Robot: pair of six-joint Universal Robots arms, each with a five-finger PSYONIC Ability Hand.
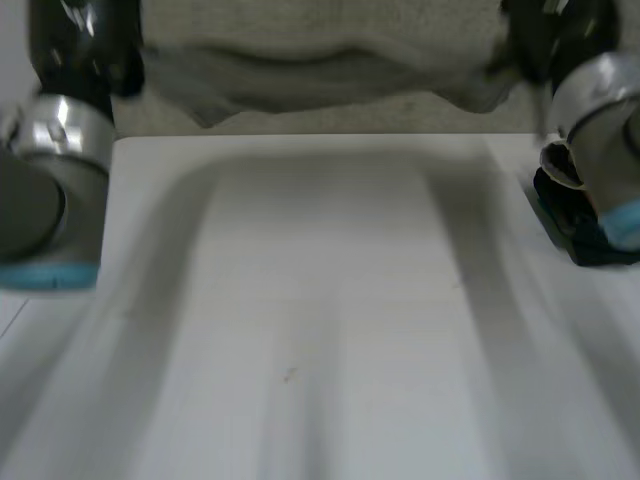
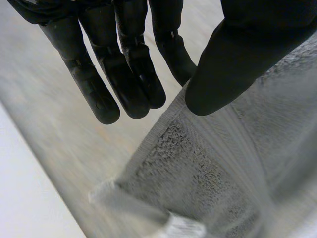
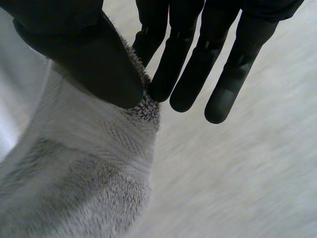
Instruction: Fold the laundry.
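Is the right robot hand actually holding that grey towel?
Yes, the right robot hand pinches the edge of the grey towel between its thumb and a finger.

White table (image 1: 320,300) in front of a pale, speckled wall (image 1: 420,112).
The matte tabletop runs wide to a straight far edge, and the beige-grey wall rises beyond it, finely grained like low carpet. The light is soft and even across both. A tiny dark fleck (image 1: 290,375) marks the tabletop near its middle.
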